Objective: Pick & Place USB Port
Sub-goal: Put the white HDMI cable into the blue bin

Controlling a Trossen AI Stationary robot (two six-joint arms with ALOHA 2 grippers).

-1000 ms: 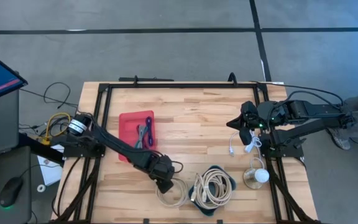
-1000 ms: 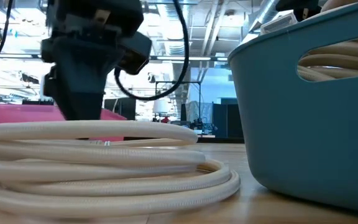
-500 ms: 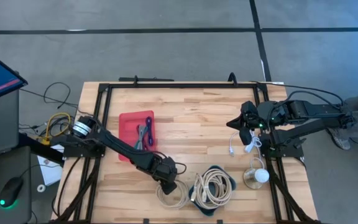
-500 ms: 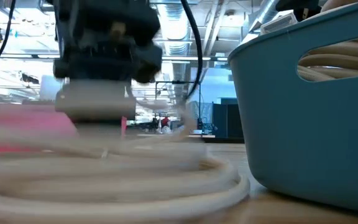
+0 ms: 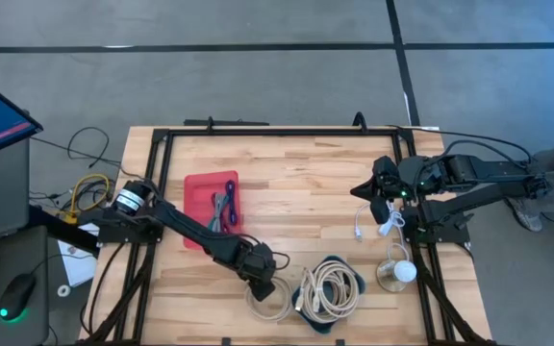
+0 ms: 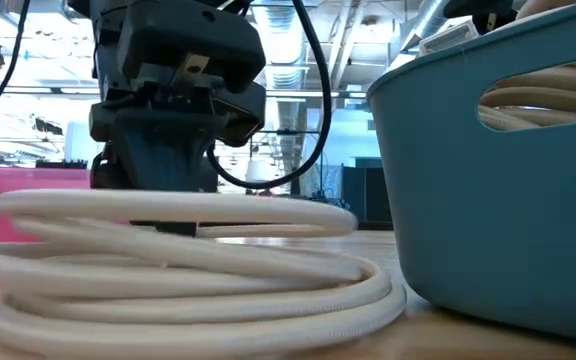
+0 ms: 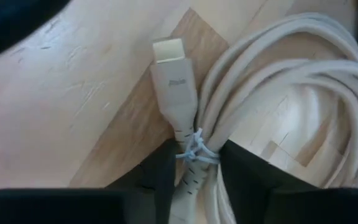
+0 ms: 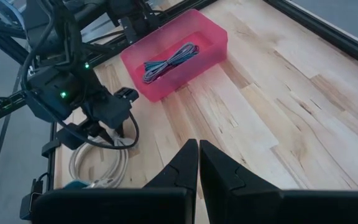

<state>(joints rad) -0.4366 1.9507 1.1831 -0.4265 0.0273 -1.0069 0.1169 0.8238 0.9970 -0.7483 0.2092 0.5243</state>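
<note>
Red tray (image 5: pixel 200 197) holds a small bundle of thin grey/purple cable (image 5: pixel 224 207); teal bin (image 5: pixel 339 322) holds a loose cream cable coil (image 5: pixel 332 286). Task item: cream USB cable (image 7: pixel 241 93), coiled, tied near its plug (image 7: pixel 173 62), lying on the wooden table (image 5: pixel 296 187) beside the teal bin. Left gripper (image 7: pixel 194 177) straddles it at the tie, fingers narrowed on both sides; right gripper (image 8: pixel 197 163) closed, empty, over the table's right side.

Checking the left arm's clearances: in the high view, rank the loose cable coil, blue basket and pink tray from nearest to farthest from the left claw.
1. Loose cable coil: directly under the left claw.
2. Blue basket: just to its right.
3. Pink tray: farther back-left.
</note>
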